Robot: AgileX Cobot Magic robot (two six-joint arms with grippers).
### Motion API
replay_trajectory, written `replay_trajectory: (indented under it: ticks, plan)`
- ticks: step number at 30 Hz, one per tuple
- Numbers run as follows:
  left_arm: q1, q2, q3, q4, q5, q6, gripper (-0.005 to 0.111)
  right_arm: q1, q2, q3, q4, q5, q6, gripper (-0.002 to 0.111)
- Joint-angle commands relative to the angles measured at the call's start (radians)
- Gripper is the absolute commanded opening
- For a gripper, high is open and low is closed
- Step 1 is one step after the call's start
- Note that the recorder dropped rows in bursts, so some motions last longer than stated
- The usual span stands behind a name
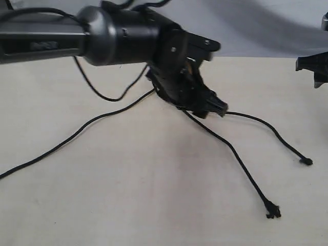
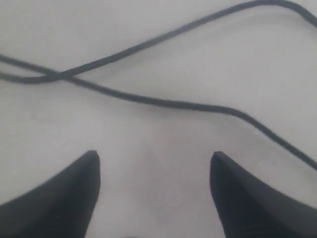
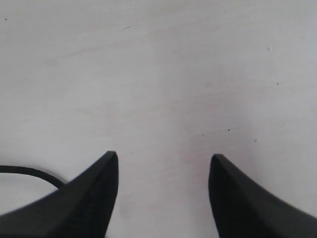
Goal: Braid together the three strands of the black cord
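The left gripper (image 2: 153,163) stands released and empty. Two of the three strands (image 2: 163,102) lie just ahead of its fingertips, running crosswise from finger to finger. The right gripper (image 3: 163,161), also released and empty, is farther off.

Cord (image 1: 241,161): matte black throughout, frayed tips same black. Table (image 1: 128,205): pale cream, plain; few tiny dark specks in right wrist view. Left arm (image 1: 128,36): dark grey tube, silver-grey joint, black wrist. Left gripper (image 2: 154,163), right gripper (image 3: 163,163): plain black fingers. Backdrop (image 1: 266,25): light grey.
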Motion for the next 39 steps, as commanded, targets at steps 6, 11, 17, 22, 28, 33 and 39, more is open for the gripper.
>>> replay_trajectory:
  ticks: [6,11,17,22,28,33,39]
  plan:
    - [-0.115,0.299,-0.419,-0.011,0.196,-0.041,0.061,-0.001,-0.007,0.003,-0.007,-0.022,-0.009,0.053]
    - [-0.125,0.399,-0.554,-0.007,0.317,-0.05,0.061,-0.001,-0.007,0.003,-0.007,-0.027,-0.009,0.053]
    - [-0.125,0.442,-0.608,-0.009,0.323,-0.074,0.061,-0.001,-0.007,0.003,-0.001,-0.04,-0.009,0.053]
    - [-0.125,0.449,-0.608,-0.007,0.313,-0.093,0.061,-0.001,-0.007,0.003,-0.001,-0.04,-0.009,0.053]
    - [-0.125,0.454,-0.608,-0.005,0.284,-0.101,0.061,-0.001,-0.007,0.003,0.03,-0.048,-0.009,0.053]
    - [-0.125,0.454,-0.608,0.072,0.287,-0.139,0.061,-0.001,-0.007,0.003,0.03,-0.048,-0.009,0.053]
    - [-0.125,0.454,-0.608,0.101,0.279,-0.154,0.061,-0.001,-0.007,0.003,0.034,-0.048,-0.009,0.053]
